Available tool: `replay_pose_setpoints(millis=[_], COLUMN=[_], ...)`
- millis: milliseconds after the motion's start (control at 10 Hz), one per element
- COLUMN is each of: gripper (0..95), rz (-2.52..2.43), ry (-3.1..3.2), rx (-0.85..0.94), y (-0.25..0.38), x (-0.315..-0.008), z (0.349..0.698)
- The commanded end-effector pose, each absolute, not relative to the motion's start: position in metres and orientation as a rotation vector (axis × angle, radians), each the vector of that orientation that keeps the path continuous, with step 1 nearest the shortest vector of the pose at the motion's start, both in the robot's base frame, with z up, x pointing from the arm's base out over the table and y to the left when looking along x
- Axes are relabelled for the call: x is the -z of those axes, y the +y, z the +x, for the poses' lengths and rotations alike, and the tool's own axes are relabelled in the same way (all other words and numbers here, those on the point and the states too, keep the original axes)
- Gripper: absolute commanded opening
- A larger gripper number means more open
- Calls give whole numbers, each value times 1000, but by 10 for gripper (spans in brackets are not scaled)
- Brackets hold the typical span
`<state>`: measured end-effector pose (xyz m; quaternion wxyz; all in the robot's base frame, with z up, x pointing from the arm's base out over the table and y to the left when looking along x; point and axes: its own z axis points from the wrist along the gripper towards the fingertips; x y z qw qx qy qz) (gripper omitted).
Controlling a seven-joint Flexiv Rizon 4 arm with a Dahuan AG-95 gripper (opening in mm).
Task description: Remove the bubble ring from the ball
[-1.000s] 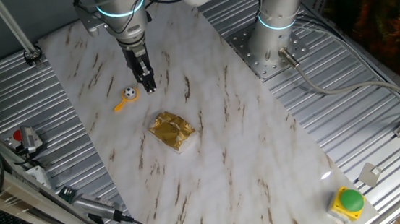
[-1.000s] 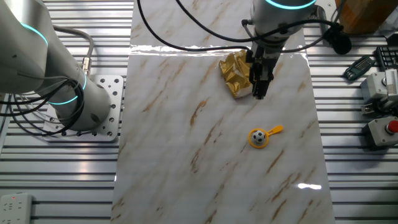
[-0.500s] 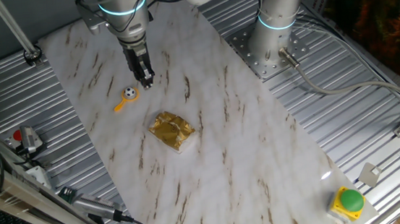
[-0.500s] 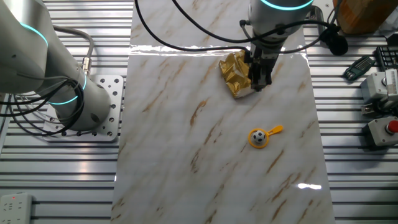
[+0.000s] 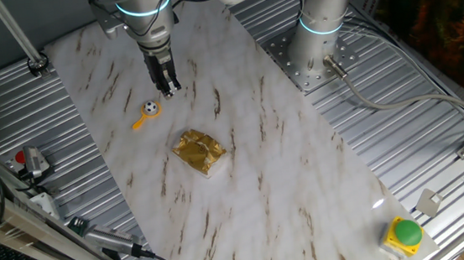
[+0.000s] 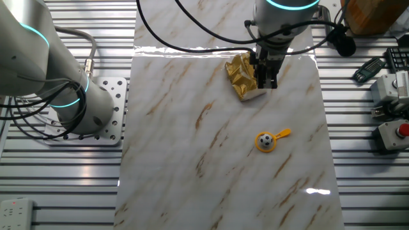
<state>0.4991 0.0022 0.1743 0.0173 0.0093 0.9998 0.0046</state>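
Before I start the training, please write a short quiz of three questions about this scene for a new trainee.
1. True or false: the ball sits inside the hoop of the bubble ring.
2. What lies nearest the gripper in the other fixed view? A) gold foil packet B) green button C) ball
3. Fill in: the gripper holds ____.

Key: 1 true. 2 A. 3 nothing; it hangs apart from the bubble ring, though whether its jaws are open is unclear.

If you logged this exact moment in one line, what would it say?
gripper: above table, holding nothing, jaws unclear | ring: flat on table, around ball | task: not done | foil packet: apart
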Motion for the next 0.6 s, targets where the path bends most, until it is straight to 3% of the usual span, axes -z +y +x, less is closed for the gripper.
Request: replay_pose_setpoints(millis=[100, 600], gripper=[0, 0], rz=[36, 38], ry=[3111, 3109], rx=[-15, -22], y=[3, 4], x=[-178, -179], z=[497, 496])
